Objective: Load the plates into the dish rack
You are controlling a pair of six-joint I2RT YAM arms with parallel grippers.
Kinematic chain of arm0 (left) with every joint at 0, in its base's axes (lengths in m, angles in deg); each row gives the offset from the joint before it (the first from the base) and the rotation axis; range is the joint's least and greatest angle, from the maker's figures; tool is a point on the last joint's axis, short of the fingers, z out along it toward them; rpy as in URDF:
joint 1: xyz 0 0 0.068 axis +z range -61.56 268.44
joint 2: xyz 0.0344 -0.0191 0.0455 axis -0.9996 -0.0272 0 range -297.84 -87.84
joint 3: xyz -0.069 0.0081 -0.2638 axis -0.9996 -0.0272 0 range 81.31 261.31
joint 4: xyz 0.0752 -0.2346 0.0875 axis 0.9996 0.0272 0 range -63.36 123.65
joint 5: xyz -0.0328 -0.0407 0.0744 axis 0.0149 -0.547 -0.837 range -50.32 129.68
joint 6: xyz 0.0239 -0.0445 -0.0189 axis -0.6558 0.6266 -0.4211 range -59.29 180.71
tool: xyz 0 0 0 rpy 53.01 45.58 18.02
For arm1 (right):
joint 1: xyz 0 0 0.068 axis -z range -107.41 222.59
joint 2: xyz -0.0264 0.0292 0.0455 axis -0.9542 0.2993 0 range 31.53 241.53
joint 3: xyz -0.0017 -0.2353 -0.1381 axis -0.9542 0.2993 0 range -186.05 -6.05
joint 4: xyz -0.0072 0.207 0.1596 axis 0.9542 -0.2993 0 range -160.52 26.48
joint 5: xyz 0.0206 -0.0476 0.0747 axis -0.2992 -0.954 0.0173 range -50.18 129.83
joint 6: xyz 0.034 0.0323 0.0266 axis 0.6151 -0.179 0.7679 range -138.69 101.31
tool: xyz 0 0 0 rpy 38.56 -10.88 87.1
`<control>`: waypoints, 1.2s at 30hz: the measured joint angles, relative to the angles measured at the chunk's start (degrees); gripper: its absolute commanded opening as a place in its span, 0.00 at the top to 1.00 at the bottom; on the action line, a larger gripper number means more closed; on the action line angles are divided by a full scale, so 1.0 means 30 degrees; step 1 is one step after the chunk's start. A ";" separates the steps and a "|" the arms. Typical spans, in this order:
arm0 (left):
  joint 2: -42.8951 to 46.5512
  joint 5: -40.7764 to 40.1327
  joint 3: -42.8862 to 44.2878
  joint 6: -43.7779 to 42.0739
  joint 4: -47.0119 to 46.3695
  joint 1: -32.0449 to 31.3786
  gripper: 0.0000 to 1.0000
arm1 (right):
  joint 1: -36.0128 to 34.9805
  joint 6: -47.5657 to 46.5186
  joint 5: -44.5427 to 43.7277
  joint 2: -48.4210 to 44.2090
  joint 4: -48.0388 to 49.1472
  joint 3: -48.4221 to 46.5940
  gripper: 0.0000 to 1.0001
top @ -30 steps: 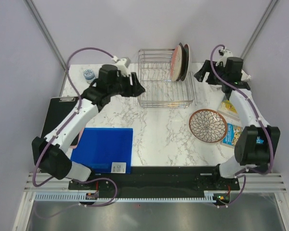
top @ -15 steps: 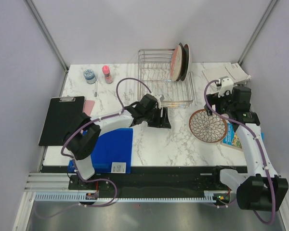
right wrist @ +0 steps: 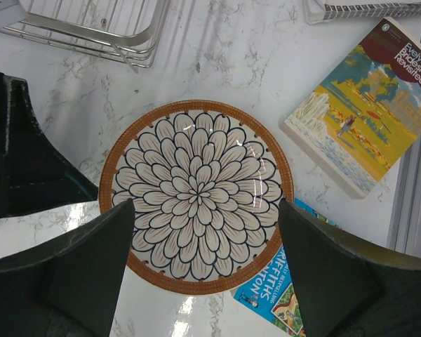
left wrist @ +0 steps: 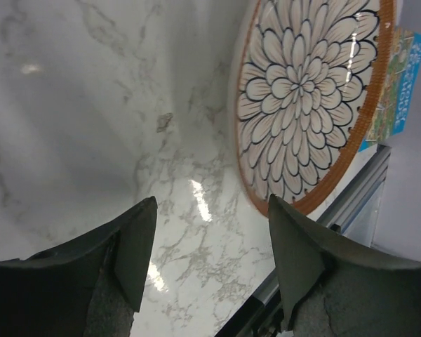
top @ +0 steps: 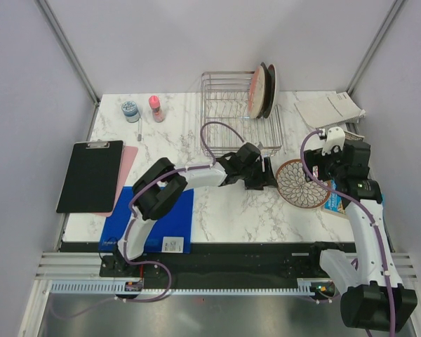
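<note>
The petal plate (right wrist: pixel 196 193) lay flat and face up on the table (top: pixel 224 200), just off the dish rack (top: pixel 231 119)'s near right corner and outside it. The other plates (top: pixel 262 90) stood on edge at the rack's right end.

The left gripper (left wrist: pixel 210 232) sat low by the plate rim nearest the rack, its jaws apart and holding nothing. The right gripper (right wrist: pixel 203 242) hung over the plate with its jaws spread wide, also empty.

The likeliest trouble was the two arms meeting, since both were crowded around one plate in the narrow space in front of the rack. A second risk was the grip. On most of its rim the plate sat flush on hard marble, so a finger might skid off the rim and push the plate away from the rack instead of lifting it. The side away from the rack overlapped a blue book (right wrist: pixel 277 291), so a shove could drag that along too. Later, a careless swing into the rack could knock the plates standing there.

Being round, the plate had no long axis. Its patterned face pointed straight up, so it would need tipping on edge, face along the rack's length, to match the standing ones.
</note>
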 measured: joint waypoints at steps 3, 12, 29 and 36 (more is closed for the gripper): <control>-0.0714 0.0022 0.0867 0.0561 -0.0583 -0.0342 0.30 | 0.0095 0.0204 0.0000 -0.0386 -0.0153 0.0262 0.10; -0.2681 -0.0809 0.2754 0.1173 -0.1858 -0.1209 0.98 | 0.0240 0.0510 -0.0153 -0.0313 -0.0284 0.0561 0.10; 0.3577 0.5457 -0.6360 -0.3701 -0.2579 0.3162 0.98 | 0.1049 -0.2492 0.3504 0.5384 -0.2943 -0.3752 0.10; 0.5661 0.7227 -0.7140 -0.6841 -0.1100 0.4889 0.98 | 0.1253 -0.8116 0.9267 1.2881 -0.9865 -0.9136 0.12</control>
